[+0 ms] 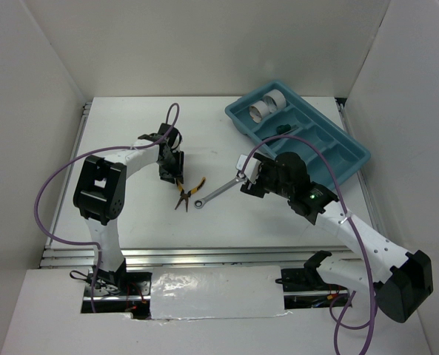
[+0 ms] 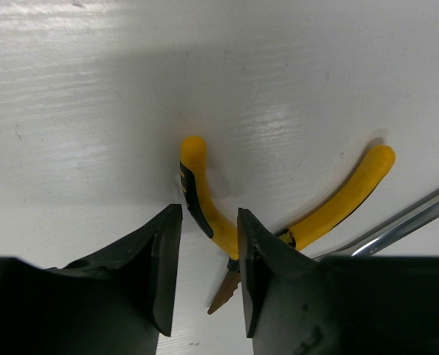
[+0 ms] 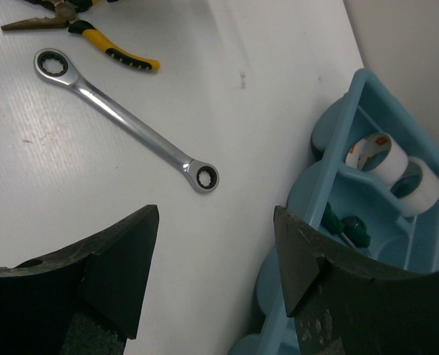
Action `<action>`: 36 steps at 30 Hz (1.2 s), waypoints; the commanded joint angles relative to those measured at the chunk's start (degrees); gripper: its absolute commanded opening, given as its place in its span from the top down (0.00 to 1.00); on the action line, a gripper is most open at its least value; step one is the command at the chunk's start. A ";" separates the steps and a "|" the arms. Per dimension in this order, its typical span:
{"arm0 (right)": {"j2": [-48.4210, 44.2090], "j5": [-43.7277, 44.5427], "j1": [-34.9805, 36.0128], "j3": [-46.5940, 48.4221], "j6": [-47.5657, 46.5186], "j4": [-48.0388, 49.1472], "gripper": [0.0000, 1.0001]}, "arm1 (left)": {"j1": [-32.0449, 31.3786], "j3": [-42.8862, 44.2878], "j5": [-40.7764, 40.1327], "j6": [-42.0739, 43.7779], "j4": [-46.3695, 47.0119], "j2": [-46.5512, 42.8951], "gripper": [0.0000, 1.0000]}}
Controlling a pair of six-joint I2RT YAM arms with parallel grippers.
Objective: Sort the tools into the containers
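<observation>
over on the left half of the white table [image 1: 130, 222], the left gripper [image 2: 204, 285] hangs low above the yellow-handled pliers [image 2: 204, 214]. its fingers [image 2: 163, 274] stand a narrow way apart and straddle one yellow handle. the handle sits close against one finger while a sliver of table shows at the other, so nothing is pinched. the pliers lie flat with handles splayed, just beside one end of the silver wrench [image 3: 123, 118], which also lies flat on the table, apart from the tray. further right, the right gripper [image 3: 215, 259] hovers between the wrench and the teal tray [image 3: 308, 200], its fingers spread wide with nothing between them. two tape rolls [image 3: 374, 155] sit in the tray's end compartment, and two green-handled screwdrivers [image 3: 349, 225] lie in the next one.
</observation>
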 commanded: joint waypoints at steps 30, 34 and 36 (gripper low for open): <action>10.03 -41.89 -12.08 24.31 52.74 -11.29 0.19 | -5.10 -12.00 19.81 19.56 23.00 -40.62 1.00; 11.52 -62.49 -16.66 19.95 65.29 2.90 0.19 | -7.39 -19.38 15.07 25.70 31.96 -53.02 1.00; 12.14 -66.70 -17.28 15.38 82.85 20.02 0.18 | -8.72 -21.75 11.91 28.44 37.24 -57.23 1.00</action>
